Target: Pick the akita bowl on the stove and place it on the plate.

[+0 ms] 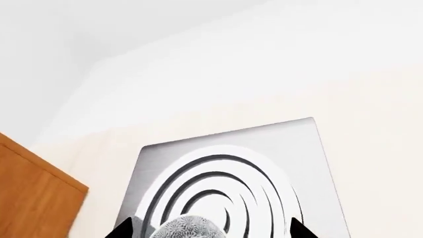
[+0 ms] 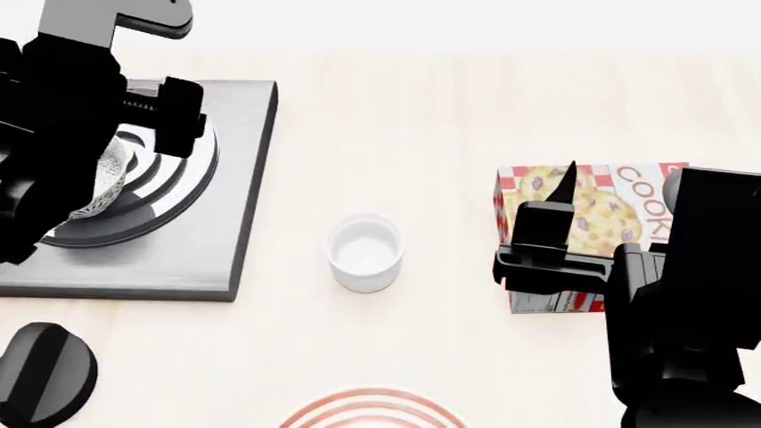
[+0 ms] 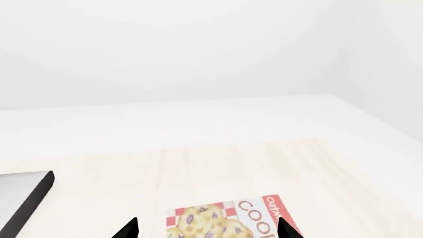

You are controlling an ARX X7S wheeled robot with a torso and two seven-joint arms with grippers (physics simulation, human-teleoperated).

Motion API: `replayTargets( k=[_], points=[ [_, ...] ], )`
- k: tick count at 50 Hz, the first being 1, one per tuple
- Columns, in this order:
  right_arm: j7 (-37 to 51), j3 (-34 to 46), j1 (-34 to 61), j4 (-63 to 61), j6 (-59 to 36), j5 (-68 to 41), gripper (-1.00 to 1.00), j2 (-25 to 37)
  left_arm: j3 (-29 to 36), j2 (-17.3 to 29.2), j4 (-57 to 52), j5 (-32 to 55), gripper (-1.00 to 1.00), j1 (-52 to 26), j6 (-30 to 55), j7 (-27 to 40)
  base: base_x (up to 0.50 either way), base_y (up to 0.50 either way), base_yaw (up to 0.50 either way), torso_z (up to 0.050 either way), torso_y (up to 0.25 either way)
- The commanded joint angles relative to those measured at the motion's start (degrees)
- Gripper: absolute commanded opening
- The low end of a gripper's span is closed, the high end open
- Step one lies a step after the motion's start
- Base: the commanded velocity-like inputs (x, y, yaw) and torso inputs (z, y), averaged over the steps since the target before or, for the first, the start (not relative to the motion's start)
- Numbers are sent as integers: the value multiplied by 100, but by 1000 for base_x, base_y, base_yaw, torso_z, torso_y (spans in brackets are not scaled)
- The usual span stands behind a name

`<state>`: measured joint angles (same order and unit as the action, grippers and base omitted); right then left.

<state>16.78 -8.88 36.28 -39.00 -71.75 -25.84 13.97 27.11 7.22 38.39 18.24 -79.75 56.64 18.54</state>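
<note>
The left gripper (image 1: 210, 229) is over the stove (image 1: 290, 148), and the akita bowl (image 1: 187, 229) sits between its two dark fingertips (image 1: 123, 229), which stand wide apart on either side of the bowl. Only the bowl's speckled upper curve shows in the left wrist view, so I cannot tell whether the fingers touch it or whether it is gripped. In the head view the bowl (image 2: 105, 183) is mostly hidden under the left arm, over the stove's (image 2: 226, 178) black rings; whether it rests on them or is lifted cannot be told. The bowl is round, so it has no long axis; which way its mouth faces is not clear.

The right gripper (image 3: 208, 229) is empty, its fingertips (image 3: 129, 229) spread apart, hovering just above a cookie box (image 3: 221, 220) that lies flat on the bench (image 3: 264, 158). In the head view the box (image 2: 594, 209) lies just beyond this gripper (image 2: 559, 223).

Between the two grippers a small plain white cup (image 2: 364, 251) stands upright on the bench (image 2: 393, 116). The plate (image 2: 371, 410), with red rings, is at the near edge, nearer the robot than both grippers. A black knob (image 2: 45, 373) lies near the stove's front edge, below the left gripper.
</note>
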Motion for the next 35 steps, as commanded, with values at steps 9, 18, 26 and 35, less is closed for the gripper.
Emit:
replayTargets(
  k=[9,18,26,35],
  points=[
    [-68,-121,3,8,11,62,100,-94,398,-71,-127,-314,100,323,166,-18,0,0,0,0,0],
    [-45,-117,2,14,14,34,100,-82,487,-41,-132,-317,100,450,163,-14,0,0,0,0,0],
    [-33,-105,-13,41,56,22,100,-67,480,-10,-79,-300,100,631,201,68,0,0,0,0,0],
    [9,-122,17,-3,-19,-30,100,-67,498,3,4,-288,100,645,159,69,0,0,0,0,0]
  ],
)
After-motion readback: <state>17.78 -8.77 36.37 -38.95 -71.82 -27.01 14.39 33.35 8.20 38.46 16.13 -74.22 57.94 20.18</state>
